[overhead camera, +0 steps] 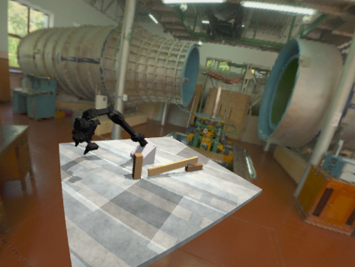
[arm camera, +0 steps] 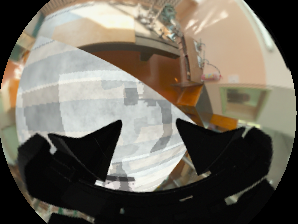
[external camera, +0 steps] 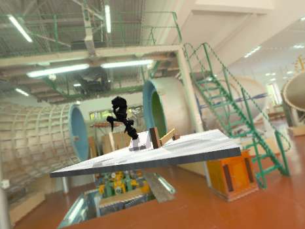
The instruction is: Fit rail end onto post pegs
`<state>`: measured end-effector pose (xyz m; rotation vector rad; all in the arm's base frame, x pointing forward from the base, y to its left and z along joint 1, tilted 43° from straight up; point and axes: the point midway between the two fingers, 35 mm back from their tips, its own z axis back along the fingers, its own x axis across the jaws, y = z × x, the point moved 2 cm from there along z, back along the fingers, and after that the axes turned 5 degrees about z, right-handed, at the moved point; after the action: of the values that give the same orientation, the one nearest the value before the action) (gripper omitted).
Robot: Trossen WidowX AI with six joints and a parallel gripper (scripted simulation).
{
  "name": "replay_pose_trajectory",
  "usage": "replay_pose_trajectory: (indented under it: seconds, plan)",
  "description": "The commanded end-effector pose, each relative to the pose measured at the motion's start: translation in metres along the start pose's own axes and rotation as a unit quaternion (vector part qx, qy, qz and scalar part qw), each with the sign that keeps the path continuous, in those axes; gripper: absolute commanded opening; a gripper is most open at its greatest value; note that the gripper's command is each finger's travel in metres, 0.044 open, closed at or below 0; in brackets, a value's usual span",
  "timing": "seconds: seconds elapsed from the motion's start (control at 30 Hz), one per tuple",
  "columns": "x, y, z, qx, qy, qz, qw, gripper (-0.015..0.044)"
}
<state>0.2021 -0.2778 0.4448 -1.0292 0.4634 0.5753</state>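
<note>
The long wooden rail [overhead camera: 173,166] [external camera: 169,136] slopes down from the low footboard block [overhead camera: 196,168] [external camera: 177,137] to the table. Its far end is up at that block; how it sits in the bracket is too small to tell. Its near end is low, just in front of the upright wooden post [overhead camera: 137,166] [external camera: 156,139], with a small gap between them in the top view. The pegs and the rail's holes cannot be made out. My gripper [overhead camera: 81,149] [arm camera: 149,122] is open and empty, in the air well away from the post and rail, which do not show in the wrist view.
The table [overhead camera: 141,213] [external camera: 193,144] [arm camera: 90,95] carries these parts. A pale block [overhead camera: 150,154] [external camera: 143,139] stands at the arm's base, just behind the post. A table edge crosses the wrist view, with brown floor beyond.
</note>
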Motion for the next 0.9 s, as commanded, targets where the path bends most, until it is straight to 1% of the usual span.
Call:
replay_pose_trajectory:
  seconds: [0.0, 0.03, 0.13, 0.4, 0.63, 0.8, 0.87]
  plan:
    - [0.001, 0.000, 0.000, 0.000, -0.001, 0.002, 1.000, 0.0426]
    - [0.006, -0.001, 0.000, -0.001, -0.005, 0.008, 1.000, 0.0440]
    - [0.036, -0.003, 0.000, -0.006, -0.032, 0.049, 0.998, 0.0440]
    - [0.162, 0.008, 0.019, -0.040, -0.138, 0.235, 0.961, 0.0440]
    - [0.265, 0.045, 0.044, -0.074, -0.205, 0.403, 0.889, 0.0440]
    - [0.323, 0.088, 0.068, -0.091, -0.228, 0.506, 0.827, 0.0440]
    - [0.342, 0.109, 0.076, -0.098, -0.230, 0.555, 0.793, 0.0440]
